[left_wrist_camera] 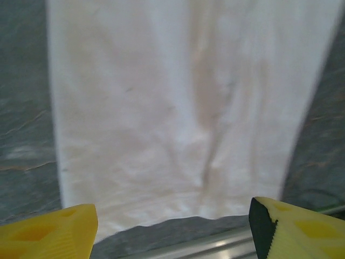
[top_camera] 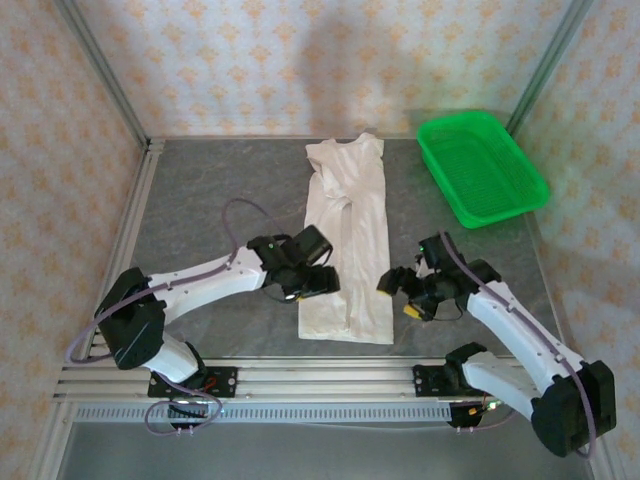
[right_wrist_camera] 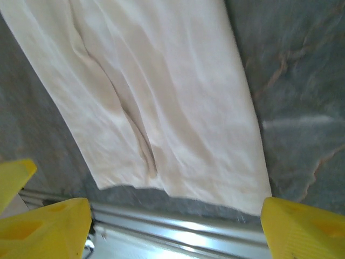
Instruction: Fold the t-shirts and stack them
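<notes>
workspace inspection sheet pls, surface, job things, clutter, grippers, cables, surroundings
surface: grey marbled table, flat, no spills seen
job's things: one white t-shirt folded into a long strip mid-table, near hem close to the rail
clutter: green basket at far right, apart from the t-shirt, looks empty
grippers: left gripper and right gripper both open, above the t-shirt's near part, holding nothing
cables: purple cables loop along both arms, off the t-shirt
surroundings: patterned walls on three sides

The 2 arms are bending inward toward each other, the left gripper [top_camera: 312, 283] and right gripper [top_camera: 400, 297] each holding yellow fingers [left_wrist_camera: 48, 234] wide apart.
</notes>
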